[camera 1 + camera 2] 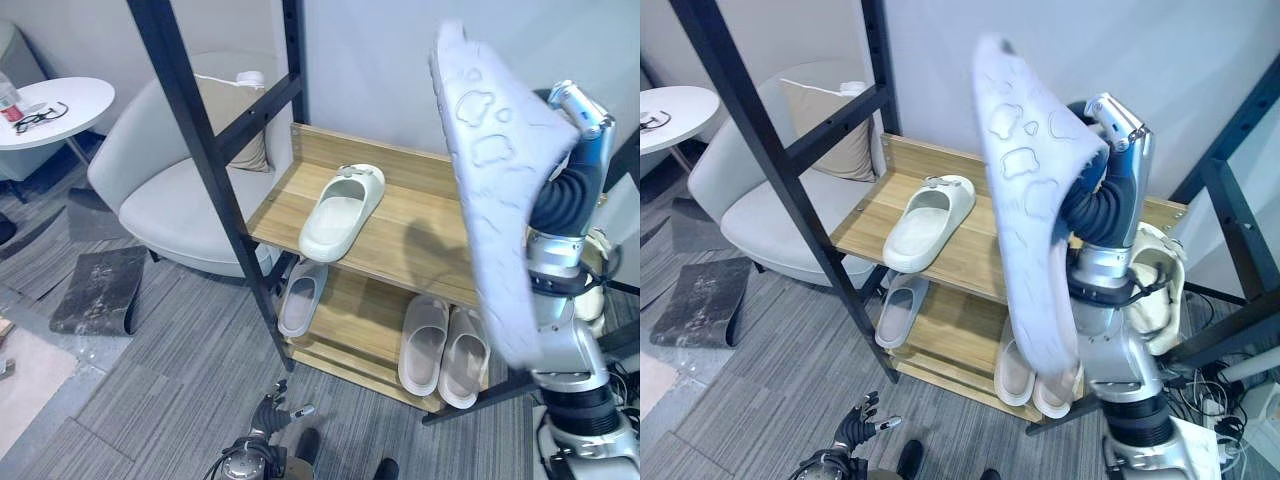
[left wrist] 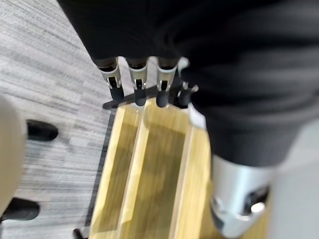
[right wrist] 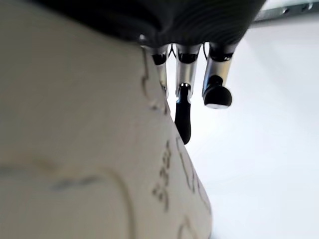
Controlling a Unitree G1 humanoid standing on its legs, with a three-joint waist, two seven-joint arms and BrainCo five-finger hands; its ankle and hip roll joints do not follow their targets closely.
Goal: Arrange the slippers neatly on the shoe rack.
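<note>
The right robot hand grips a pale slipper sole-out above the shoe rack — the left robot hand hangs low, fingers relaxed.

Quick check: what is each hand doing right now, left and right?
Left hand: open, holding nothing, low over the floor.
Right hand: shut on the slipper, held up high.

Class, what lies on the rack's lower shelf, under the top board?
Under the top board, the lower shelf holds three slippers; the raised slipper covers its right end.
</note>
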